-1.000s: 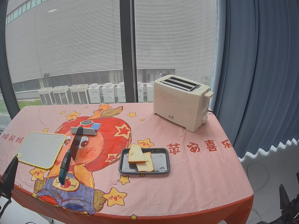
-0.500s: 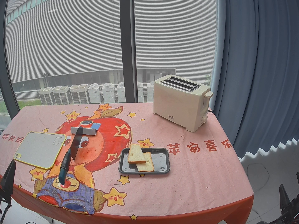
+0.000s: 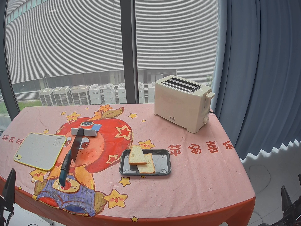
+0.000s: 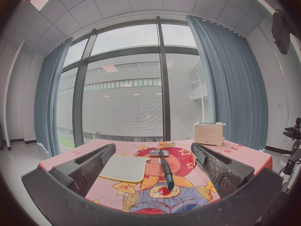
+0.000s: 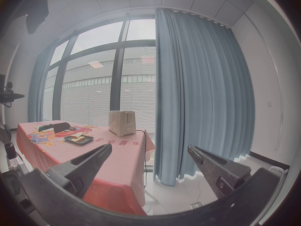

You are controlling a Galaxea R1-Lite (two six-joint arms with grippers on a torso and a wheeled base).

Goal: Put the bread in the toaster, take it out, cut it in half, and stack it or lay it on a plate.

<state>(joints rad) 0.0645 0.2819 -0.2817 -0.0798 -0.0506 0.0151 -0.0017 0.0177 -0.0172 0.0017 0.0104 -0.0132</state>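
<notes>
Two pieces of bread (image 3: 141,159) lie overlapping on a dark tray (image 3: 163,172) near the table's front middle. The cream toaster (image 3: 183,102) stands at the back right with its slots empty. A blue-handled knife (image 3: 69,158) lies left of the tray, its blade propped on a small grey rest (image 3: 84,131). My left gripper (image 4: 152,146) is open and empty, well above table height off the table's front left corner, facing the knife (image 4: 167,173). My right gripper (image 5: 150,147) is open and empty, beyond the table's front right corner.
A white cutting board (image 3: 40,150) with a yellow rim lies at the left of the table. A blue curtain (image 3: 260,66) hangs close behind the toaster on the right. The toaster's cord (image 5: 145,160) drops off the table's edge.
My left gripper has drifted a little past the table's front left edge, away from the cutting board. The right arm, bread, knife and toaster have not moved.
</notes>
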